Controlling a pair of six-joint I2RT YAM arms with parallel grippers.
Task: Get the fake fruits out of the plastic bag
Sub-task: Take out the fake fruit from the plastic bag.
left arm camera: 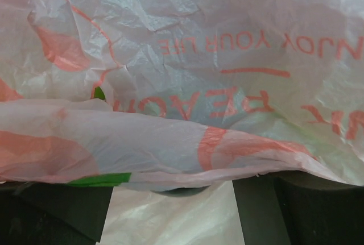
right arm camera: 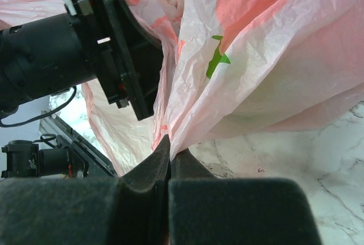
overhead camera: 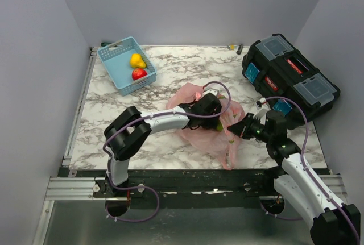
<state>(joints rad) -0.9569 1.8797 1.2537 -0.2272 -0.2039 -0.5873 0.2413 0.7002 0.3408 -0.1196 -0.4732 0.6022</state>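
- Top view: the pink plastic bag lies crumpled on the marble table, right between the two arms. The left gripper is buried in the bag's mouth and the right gripper is on its right edge. We can see a yellow pear and a red apple sitting in the blue basket at the far left corner. A black toolbox is off to the right.
- Left wrist view: nothing but crinkly bag film with red lettering. The left fingers stand wide apart and grip nothing. We can't make out any fruit in here for sure.
- Right wrist view: the right fingertips are pressed together, pinching a fold of the bag well above the table.
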